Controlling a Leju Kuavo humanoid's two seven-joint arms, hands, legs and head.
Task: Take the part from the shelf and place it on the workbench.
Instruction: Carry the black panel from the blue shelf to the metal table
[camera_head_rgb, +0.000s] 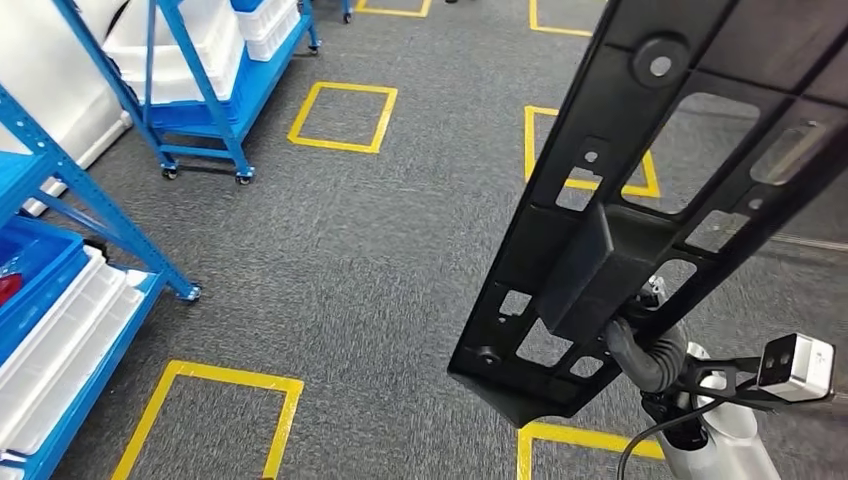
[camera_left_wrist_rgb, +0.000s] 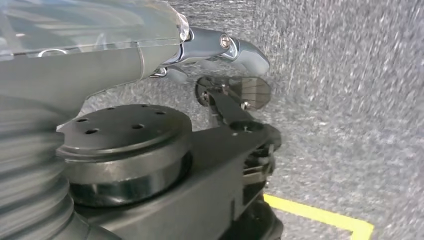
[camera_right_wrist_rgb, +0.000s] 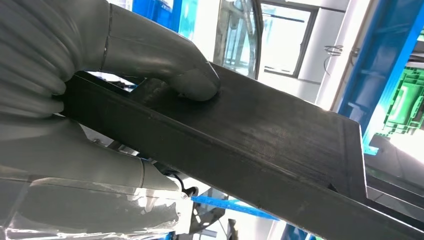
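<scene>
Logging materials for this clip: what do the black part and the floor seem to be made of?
Part: likely moulded plastic, though painted metal is possible; matte black, with cut-outs and raised ribs, faint scuffing in the right wrist view. The right robot hand grips it. Floor: grey carpet with a speckled fibrous weave, marked with yellow tape squares.

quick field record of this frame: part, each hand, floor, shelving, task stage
part: long black part with cut-outs, held up over the floor, off the shelf
right hand: right hand grips the part, thumb pressed on its flat face
left hand: left hand hangs over the carpet, holding nothing; whether its fingers are apart or curled is unclear
floor: grey carpet with yellow taped squares
shelving: blue racks with white bins
task stage: part in hand, not yet set down
</scene>
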